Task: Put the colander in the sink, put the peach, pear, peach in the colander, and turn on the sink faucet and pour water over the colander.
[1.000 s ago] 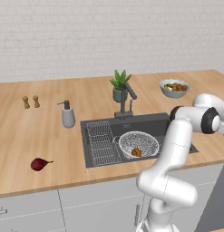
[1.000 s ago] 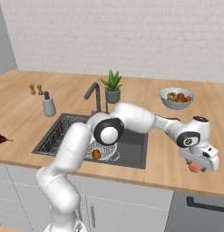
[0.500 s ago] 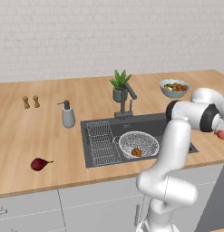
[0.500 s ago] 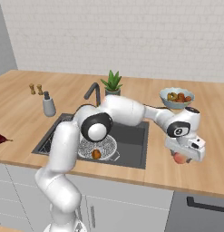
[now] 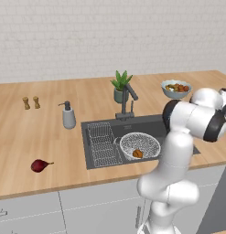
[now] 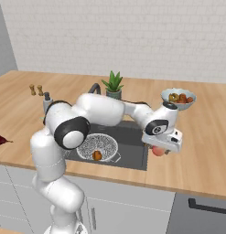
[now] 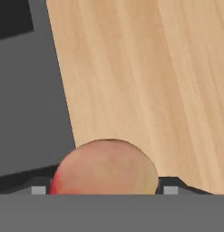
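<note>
My gripper (image 6: 160,149) is shut on an orange-pink peach (image 6: 157,151) and hangs just above the counter beside the right rim of the sink (image 6: 132,153). In the hand view this peach (image 7: 106,165) sits between the two fingertips, over the wood next to the dark sink edge (image 7: 27,90). The colander (image 5: 139,145) stands in the sink (image 5: 110,141) with another peach (image 5: 137,153) inside it; it is also in the right base view, colander (image 6: 97,146) and peach (image 6: 97,156). The maroon pear (image 5: 40,165) lies on the counter left of the sink. The faucet (image 5: 128,98) stands behind the basin, with no water running.
A blue-grey bowl of mixed fruit (image 5: 176,87) stands at the back right. A potted plant (image 5: 120,84) is behind the faucet. A soap dispenser (image 5: 67,116) and salt and pepper shakers (image 5: 31,102) stand at the left. A wire rack (image 5: 101,142) fills the sink's left part.
The arm has swung left, carrying the peach from over the counter's right front edge to beside the sink's right rim. The colander and pear have not moved.
</note>
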